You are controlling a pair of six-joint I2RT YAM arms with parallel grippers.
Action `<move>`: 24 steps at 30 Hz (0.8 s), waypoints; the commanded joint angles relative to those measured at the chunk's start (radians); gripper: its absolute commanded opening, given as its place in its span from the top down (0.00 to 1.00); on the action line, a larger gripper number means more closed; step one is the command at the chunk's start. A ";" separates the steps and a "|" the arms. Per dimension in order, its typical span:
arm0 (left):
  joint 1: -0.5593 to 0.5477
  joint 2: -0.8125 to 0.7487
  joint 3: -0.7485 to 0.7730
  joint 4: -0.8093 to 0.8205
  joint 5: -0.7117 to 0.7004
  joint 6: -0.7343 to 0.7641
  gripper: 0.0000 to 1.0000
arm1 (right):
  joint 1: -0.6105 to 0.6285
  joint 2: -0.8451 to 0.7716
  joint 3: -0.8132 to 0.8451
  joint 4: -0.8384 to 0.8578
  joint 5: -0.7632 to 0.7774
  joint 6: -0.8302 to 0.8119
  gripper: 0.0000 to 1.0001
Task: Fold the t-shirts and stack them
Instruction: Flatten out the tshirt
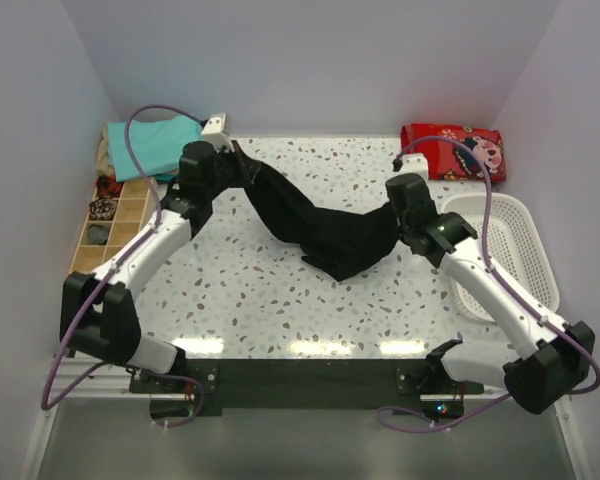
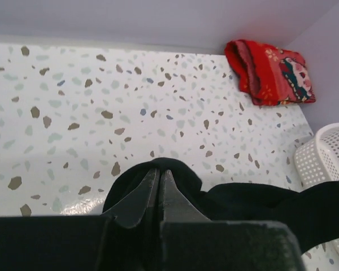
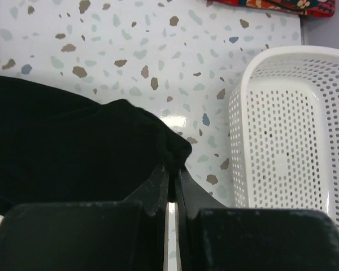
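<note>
We saw our left gripper point(image 2: 160, 172) clenched on one end of the black t-shirt point(image 1: 325, 235) and our right gripper point(image 3: 172, 172) clenched on the other, the cloth draped between them over the speckled table point(image 1: 280, 310), teal t-shirts point(image 1: 160, 145) in the far-left corner, a white basket point(image 1: 510, 250) at right, pale walls point(image 1: 310, 60) around.

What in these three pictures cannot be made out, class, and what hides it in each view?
- Top view: black t-shirt, sleeves and collar lost in its bunched folds.
- Top view: number of teal t-shirts, partly behind the left arm.
- Top view: contents of the wooden tray, too small.
- Right wrist: red cloth, cut off by the top edge.
</note>
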 commanded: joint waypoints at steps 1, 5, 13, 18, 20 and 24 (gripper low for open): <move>-0.003 -0.158 0.042 -0.086 0.013 0.066 1.00 | -0.002 -0.118 0.082 -0.012 0.053 -0.026 1.00; -0.003 -0.303 0.105 -0.198 -0.016 0.101 1.00 | -0.004 -0.227 0.140 -0.069 0.051 -0.046 1.00; -0.003 -0.597 0.286 -0.464 -0.176 0.174 1.00 | -0.002 -0.438 0.208 -0.106 0.047 -0.115 1.00; -0.003 -0.670 0.386 -0.588 -0.243 0.188 1.00 | -0.004 -0.461 0.242 -0.152 0.018 -0.106 1.00; -0.003 -0.703 0.401 -0.597 -0.217 0.175 1.00 | -0.002 -0.480 0.248 -0.153 -0.001 -0.091 1.00; -0.003 -0.746 0.441 -0.639 -0.156 0.157 1.00 | -0.002 -0.509 0.271 -0.173 -0.042 -0.085 1.00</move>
